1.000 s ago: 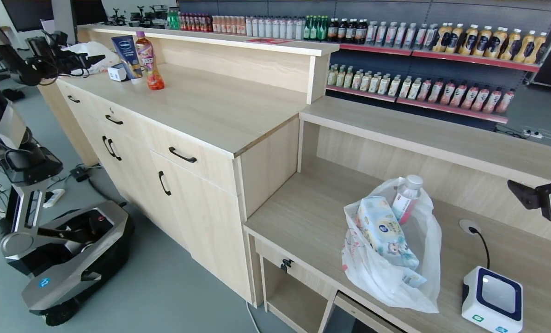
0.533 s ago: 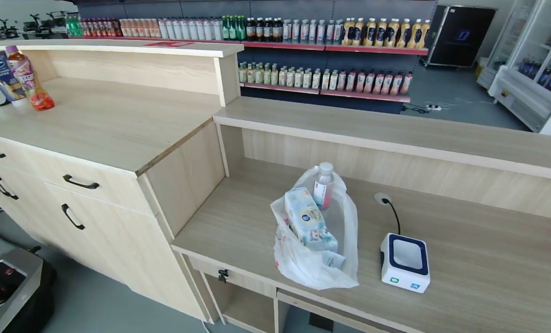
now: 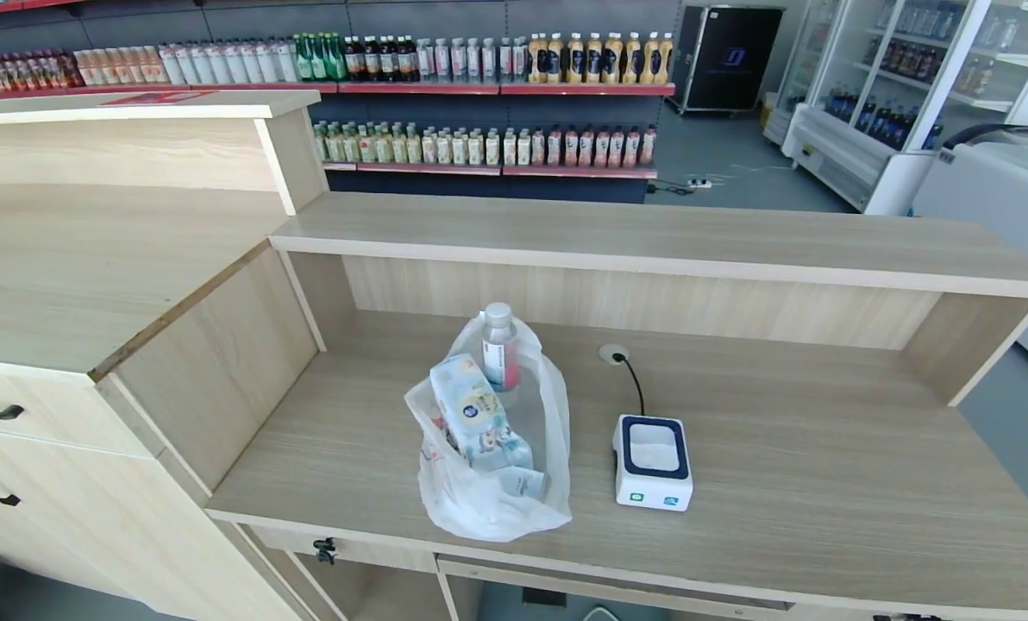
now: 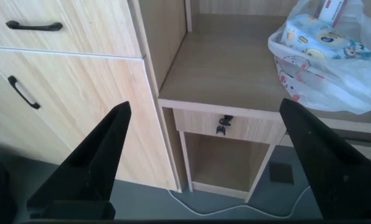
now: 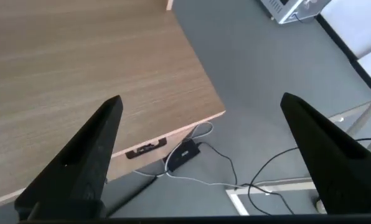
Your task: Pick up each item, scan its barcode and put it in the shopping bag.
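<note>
In the head view, the shopping bag [image 3: 490,496] is sitting open on the desk [image 3: 824,483]. A tissue pack [image 3: 478,416] is leaning inside it and a bottle [image 3: 499,347] is standing upright at its far side. The scanner [image 3: 652,462] is resting just beside the bag, apart from it, with its cord [image 3: 632,384] running to a hole in the desk. Shelves [image 3: 497,86] of drinks are lining the room behind.

In the left wrist view, the left claw [image 4: 205,106] is spreading its fingers wide and gripping nothing. The bag [image 4: 325,78] is lying ahead of the claw, past the tip of one finger, with the tissue pack [image 4: 316,37] showing in it and the bottle [image 4: 332,9] at the frame's edge. The desk's drawer [image 4: 223,126] is facing the gap between the fingers, and a cabinet [image 4: 67,93] with dark handles is standing beyond the other finger.

In the right wrist view, the right claw [image 5: 201,98] is also gaping wide, holding nothing. The desk's corner [image 5: 79,62] is lying ahead of one finger, and cables [image 5: 201,163] are trailing over the floor [image 5: 260,56] between the fingers.
</note>
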Controlling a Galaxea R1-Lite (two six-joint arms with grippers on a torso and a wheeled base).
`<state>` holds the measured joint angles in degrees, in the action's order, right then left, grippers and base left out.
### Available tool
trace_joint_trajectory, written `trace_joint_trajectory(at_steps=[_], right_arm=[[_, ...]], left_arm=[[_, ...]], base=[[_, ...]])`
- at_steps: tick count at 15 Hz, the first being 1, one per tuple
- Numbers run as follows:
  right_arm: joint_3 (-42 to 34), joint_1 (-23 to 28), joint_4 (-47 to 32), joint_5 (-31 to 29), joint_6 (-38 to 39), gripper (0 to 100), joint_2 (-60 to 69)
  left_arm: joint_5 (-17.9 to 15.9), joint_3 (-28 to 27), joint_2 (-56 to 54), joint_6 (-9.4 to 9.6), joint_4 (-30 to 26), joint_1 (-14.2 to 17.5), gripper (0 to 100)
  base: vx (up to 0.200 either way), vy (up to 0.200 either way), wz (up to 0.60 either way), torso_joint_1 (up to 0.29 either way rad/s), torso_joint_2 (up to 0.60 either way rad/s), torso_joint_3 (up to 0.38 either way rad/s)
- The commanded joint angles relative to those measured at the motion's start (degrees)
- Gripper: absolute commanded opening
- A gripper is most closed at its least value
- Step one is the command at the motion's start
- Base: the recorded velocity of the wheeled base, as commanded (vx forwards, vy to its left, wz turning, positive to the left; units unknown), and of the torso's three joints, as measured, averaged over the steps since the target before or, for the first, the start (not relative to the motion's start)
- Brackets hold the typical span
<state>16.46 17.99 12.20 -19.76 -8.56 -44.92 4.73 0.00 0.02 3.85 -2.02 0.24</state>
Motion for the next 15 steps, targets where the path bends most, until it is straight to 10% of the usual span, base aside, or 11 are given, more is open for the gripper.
trace_joint_trajectory(at_steps=[1, 5, 15], right_arm=[[-10.66, -2.52, -0.07, 6.40, 3.20, 100, 15.22], [-14.79, -5.78, -18.18, 14.75, 3.11, 100, 40.00], [-15.58, -5.86, -16.51, 11.50, 5.57, 100, 39.39]], left_arm=[[0.02, 0.00, -0.02, 0.01, 0.00, 0.02, 100], [0.02, 0.00, -0.02, 0.01, 0.00, 0.02, 100], [0.02, 0.00, -0.02, -0.07, 0.00, 0.02, 100]], base=[[0.000, 0.000, 0.00, 0.000, 0.00, 0.000], [0.000, 0.000, 0.00, 0.000, 0.00, 0.000], [0.000, 0.000, 0.00, 0.000, 0.00, 0.000]])
